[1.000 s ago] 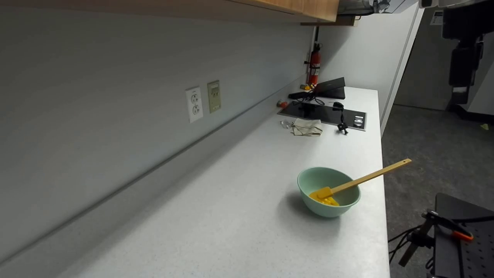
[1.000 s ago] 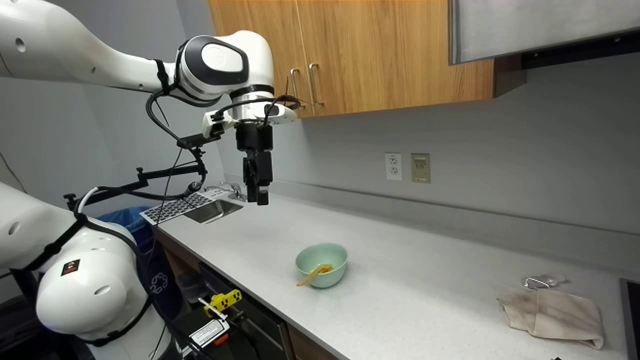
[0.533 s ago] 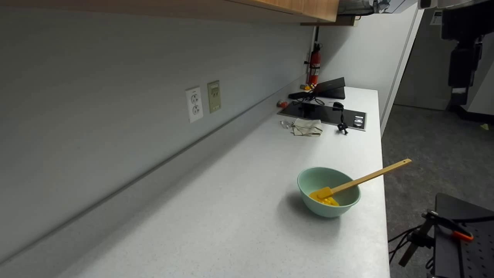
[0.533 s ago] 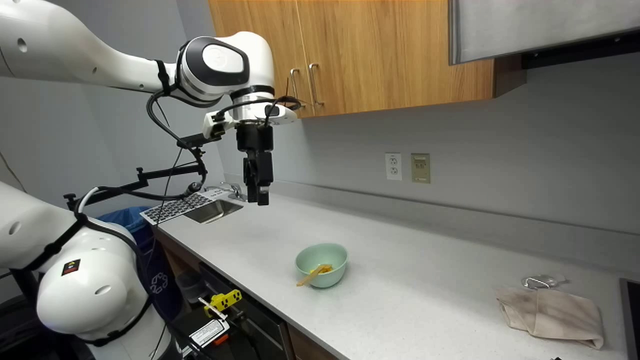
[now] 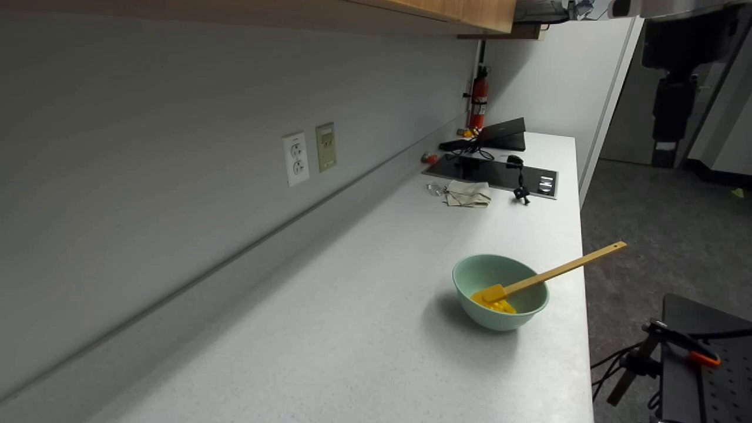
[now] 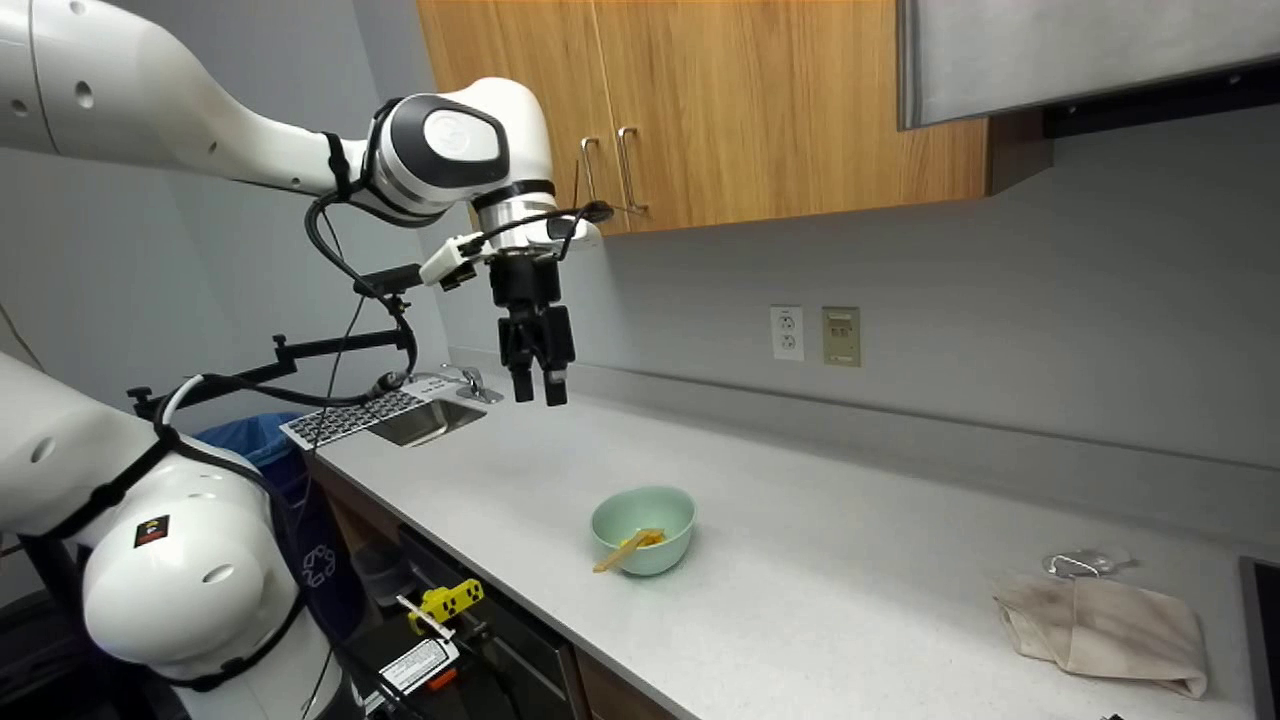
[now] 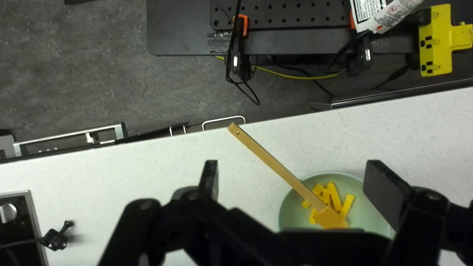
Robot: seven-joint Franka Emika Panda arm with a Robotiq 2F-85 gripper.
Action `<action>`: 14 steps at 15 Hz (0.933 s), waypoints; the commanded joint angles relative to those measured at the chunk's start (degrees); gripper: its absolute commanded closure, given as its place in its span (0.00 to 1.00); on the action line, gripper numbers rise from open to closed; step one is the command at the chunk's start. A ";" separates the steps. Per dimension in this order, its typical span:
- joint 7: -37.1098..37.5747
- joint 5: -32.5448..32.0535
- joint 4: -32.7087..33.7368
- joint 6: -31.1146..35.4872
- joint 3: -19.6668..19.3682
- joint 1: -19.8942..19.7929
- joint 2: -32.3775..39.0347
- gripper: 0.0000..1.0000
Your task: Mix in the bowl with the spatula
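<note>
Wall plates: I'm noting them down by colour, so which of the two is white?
The left-hand plate in both exterior views, with two sockets, one above the other; the right-hand plate is beige.

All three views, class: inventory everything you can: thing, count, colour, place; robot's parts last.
counter: one, white, along wall
bowl: one, pale green, on counter
spatula: one, tan and amber, in bowl
pieces: several, yellow, in bowl
cooktop: one, black, in counter
cloth: one, beige, near cooktop
fire extinguisher: one, red, beyond cooktop
sink: one, silver, in counter
wall plates: two, white and beige, on wall
cabinet: at least one, brown, above counter
hood: one, grey, beside cabinet
bin: one, blue, beside counter
power block: one, yellow, beside counter
arm: one, white, both exterior views
gripper: one, black, open, higher than bowl
</note>
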 commanded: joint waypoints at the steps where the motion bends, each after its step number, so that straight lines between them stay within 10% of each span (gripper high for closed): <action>1: -4.34 0.35 -0.96 5.51 -0.37 2.36 2.85 0.00; 14: -6.87 -0.41 -3.77 14.37 0.41 3.71 9.04 0.00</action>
